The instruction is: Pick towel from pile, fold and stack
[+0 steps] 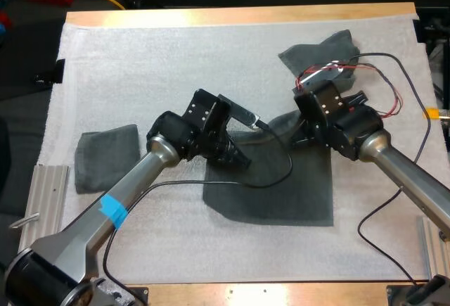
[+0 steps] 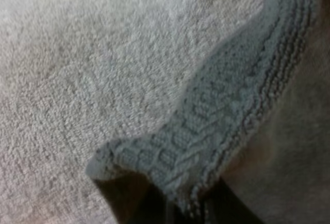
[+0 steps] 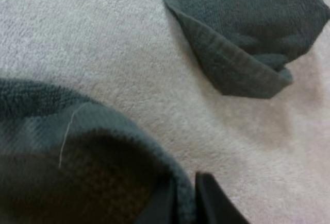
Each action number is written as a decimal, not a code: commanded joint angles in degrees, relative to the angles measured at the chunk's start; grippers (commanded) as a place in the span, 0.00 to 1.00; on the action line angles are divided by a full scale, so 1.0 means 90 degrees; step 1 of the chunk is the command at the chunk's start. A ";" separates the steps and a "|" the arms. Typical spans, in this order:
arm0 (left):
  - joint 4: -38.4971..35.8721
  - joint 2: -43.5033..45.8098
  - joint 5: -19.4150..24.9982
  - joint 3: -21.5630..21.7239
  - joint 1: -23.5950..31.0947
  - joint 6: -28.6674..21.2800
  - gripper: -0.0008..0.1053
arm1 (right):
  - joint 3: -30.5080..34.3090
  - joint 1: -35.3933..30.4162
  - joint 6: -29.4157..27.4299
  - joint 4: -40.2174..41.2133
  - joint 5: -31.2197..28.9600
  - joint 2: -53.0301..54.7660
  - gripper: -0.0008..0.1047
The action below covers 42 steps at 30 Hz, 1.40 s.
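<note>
Both arms reach in low over the middle of the white mat (image 1: 176,60), wrists bent down. The left gripper (image 1: 239,157) pinches the woven hem of the spread towel (image 1: 281,193) between its fingers (image 2: 129,201). The right gripper (image 1: 304,136) is clamped on the same towel's far edge, which rises in a fold. That towel lies at the mat's centre, its longer side running roughly left to right, near edge flat. A folded towel (image 1: 105,158) sits by the mat's left edge, and a crumpled towel (image 1: 320,53) near its far right corner
</note>
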State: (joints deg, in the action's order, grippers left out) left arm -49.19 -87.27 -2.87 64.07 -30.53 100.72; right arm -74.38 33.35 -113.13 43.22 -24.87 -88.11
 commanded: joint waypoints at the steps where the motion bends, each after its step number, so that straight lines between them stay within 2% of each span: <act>1: 0.0093 -0.0024 0.0190 0.0026 0.0009 -0.0013 0.07 | -0.0016 -0.0025 -0.0016 -0.0100 0.0009 -0.0038 0.02; 3: 0.0166 -0.0070 0.0302 0.0026 0.0009 -0.0077 0.12 | -0.0016 -0.0025 -0.0002 -0.0198 -0.0074 -0.0116 0.02; 8: 0.0561 -0.0093 0.0397 0.0026 0.0189 -0.0081 0.12 | -0.0016 -0.0055 -0.0003 -0.0500 -0.0137 -0.0299 0.02; 11: 0.0668 -0.0093 0.0397 0.0026 0.0360 -0.0077 0.12 | -0.0016 -0.0078 0.0077 -0.0643 -0.0395 -0.0380 0.02; 12: 0.0688 -0.0093 0.0397 0.0026 0.0425 -0.0077 0.15 | -0.0016 -0.0077 0.0094 -0.0681 -0.0399 -0.0391 0.03; 14: 0.0722 -0.0093 0.0397 0.0026 0.0535 -0.0077 0.26 | -0.0016 -0.0077 0.0111 -0.0783 -0.0400 -0.0392 0.08; 15: 0.0763 -0.0093 0.0382 0.0026 0.0584 -0.0077 0.34 | -0.0016 -0.0077 0.0121 -0.0863 -0.0400 -0.0392 0.12; 18: 0.0923 -0.0093 0.0329 0.0035 0.0703 -0.0077 0.63 | -0.0016 -0.0077 0.0124 -0.1092 -0.0400 -0.0392 0.29; 19: 0.0942 -0.0093 0.0319 0.0064 0.0723 -0.0077 0.69 | -0.0016 -0.0077 0.0124 -0.1168 -0.0400 -0.0392 0.37; 22: 0.0923 -0.0093 0.0319 0.0198 0.0726 -0.0077 0.65 | -0.0016 -0.0077 0.0124 -0.1295 -0.0400 -0.0392 0.56; 26: 0.0712 -0.0093 0.0319 0.0429 0.0726 -0.0077 0.64 | -0.0016 -0.0077 0.0124 -0.1252 -0.0700 -0.0392 0.69; 29: 0.0422 -0.0066 0.0319 0.0601 0.0726 -0.0077 0.64 | -0.0016 -0.0077 0.0085 -0.1159 -0.1077 -0.0392 0.70; 35: -0.0023 0.0107 0.0319 0.0650 0.0726 -0.0077 0.64 | -0.0016 -0.0077 0.0064 -0.0633 -0.1067 -0.0392 0.70; 38: -0.0319 0.0205 0.0319 0.0650 0.0726 -0.0077 0.64 | -0.0016 -0.0077 0.0077 -0.0284 -0.0925 -0.0362 0.70; 42: -0.0868 0.0244 0.0282 0.0650 0.0726 -0.0077 0.64 | -0.0016 -0.0077 0.0430 0.0209 -0.0462 -0.0229 0.70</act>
State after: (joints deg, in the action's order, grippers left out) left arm -56.33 -85.68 -0.61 69.57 -23.87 99.90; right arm -74.38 32.91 -109.48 44.30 -29.46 -91.11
